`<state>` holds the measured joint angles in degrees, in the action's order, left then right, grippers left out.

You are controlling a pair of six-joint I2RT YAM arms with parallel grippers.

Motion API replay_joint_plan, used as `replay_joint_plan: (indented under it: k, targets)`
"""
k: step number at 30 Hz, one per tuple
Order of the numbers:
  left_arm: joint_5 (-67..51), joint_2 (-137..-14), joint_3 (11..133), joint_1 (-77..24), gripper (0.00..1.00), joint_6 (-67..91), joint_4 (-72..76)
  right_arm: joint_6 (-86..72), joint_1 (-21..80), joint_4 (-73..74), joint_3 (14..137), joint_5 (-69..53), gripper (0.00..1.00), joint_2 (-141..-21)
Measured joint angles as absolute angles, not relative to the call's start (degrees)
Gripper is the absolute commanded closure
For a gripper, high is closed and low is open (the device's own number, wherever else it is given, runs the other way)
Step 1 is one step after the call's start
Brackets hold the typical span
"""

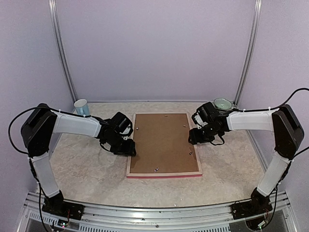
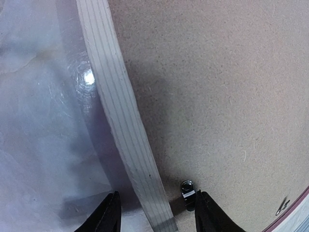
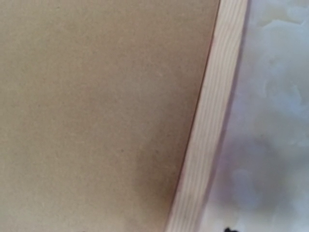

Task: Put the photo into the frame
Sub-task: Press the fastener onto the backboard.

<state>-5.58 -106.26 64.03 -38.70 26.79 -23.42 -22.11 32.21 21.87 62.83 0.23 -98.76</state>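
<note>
The photo shows in none of our views, and that is the first risk we see. The frame (image 1: 164,175) lies back up, pale wood showing, with the brown backing board (image 1: 161,142) filling its opening. If the print is not already beneath the board, fastening it would seal an empty frame. We cannot tell which it is.

The second risk, in our judgement, sits at the frame's left rail. A pinch on so thin a rail could skid the whole frame across the surface (image 1: 87,164) or tip it. The inner finger could also snag the small metal tab (image 2: 188,188) just inside that rail.

The left hand (image 1: 128,148) is released. Its fingers (image 2: 110,215) straddle the frame's left rail, one over the surface outside and one over the board inside, and neither seems to touch the wood. The right hand (image 1: 194,137) hangs at the frame's right rail. Its wrist view gives only rail and board, no fingers, so we cannot tell whether it is released or clenched, or whether it touches the frame.
</note>
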Motion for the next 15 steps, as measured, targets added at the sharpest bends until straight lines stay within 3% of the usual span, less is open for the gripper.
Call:
replay_joint_plan:
  k: [15]
  targets:
    - [-5.6,-106.5,64.2,-38.7,0.58,26.9,-23.4,-22.1,32.2,21.6,62.8,0.2,0.4,-98.8]
